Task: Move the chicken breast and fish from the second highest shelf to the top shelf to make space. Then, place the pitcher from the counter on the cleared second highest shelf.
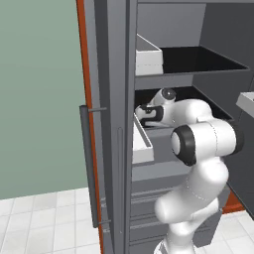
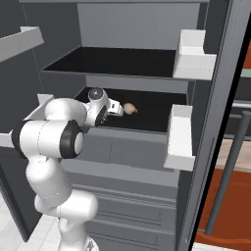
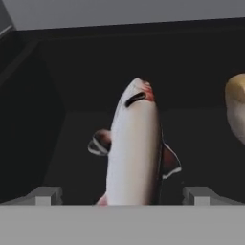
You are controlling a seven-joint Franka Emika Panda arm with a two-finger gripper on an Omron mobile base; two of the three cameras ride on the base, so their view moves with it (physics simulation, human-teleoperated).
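The fish (image 3: 134,148), silvery white with a reddish head, lies on the second highest shelf (image 2: 147,121), pointing away from the hand. My gripper (image 3: 124,196) is open, and its two fingertips stand either side of the fish's tail end without closing on it. The chicken breast (image 2: 129,108), a tan lump, rests just right of the fish (image 3: 237,107). From the right base view my gripper (image 2: 117,109) reaches into the fridge and hides the fish. The top shelf (image 2: 112,61) above is bare black. The pitcher is out of view.
White door bins (image 2: 182,135) hang on the open fridge door at the right, beside both shelves. The door's grey bar handle (image 2: 226,176) and a strip of counter (image 2: 243,156) lie beyond. Grey drawers (image 2: 132,206) sit below the shelves.
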